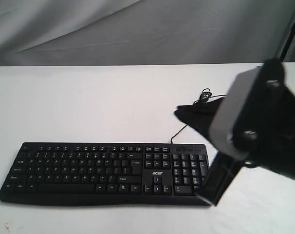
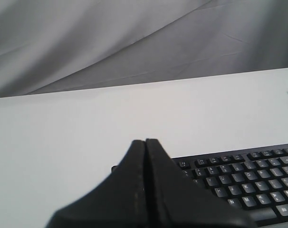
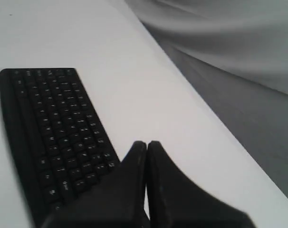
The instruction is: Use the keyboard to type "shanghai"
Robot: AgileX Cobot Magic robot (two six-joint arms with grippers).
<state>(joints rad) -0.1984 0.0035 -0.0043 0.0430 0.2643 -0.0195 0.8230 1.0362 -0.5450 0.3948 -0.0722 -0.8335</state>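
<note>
The black keyboard [image 1: 89,168] with white legends and an "acer" logo lies along the near part of the white table [image 1: 89,102]. My right gripper [image 1: 178,112] is shut with nothing in it. It hovers behind the number pad end, apart from the keys. In the right wrist view its fingers [image 3: 146,144] press together with the keyboard [image 3: 53,123] beyond them. The left gripper [image 2: 145,141] is also shut and holds nothing. It covers part of the keyboard [image 2: 248,183] near one end. The left arm does not show in the exterior view.
A thin black cable [image 1: 204,95] runs from the keyboard's back edge and coils on the table behind the right arm [image 1: 259,122]. Grey cloth [image 1: 138,29] hangs behind the table's far edge. The right arm hides the keyboard's right end.
</note>
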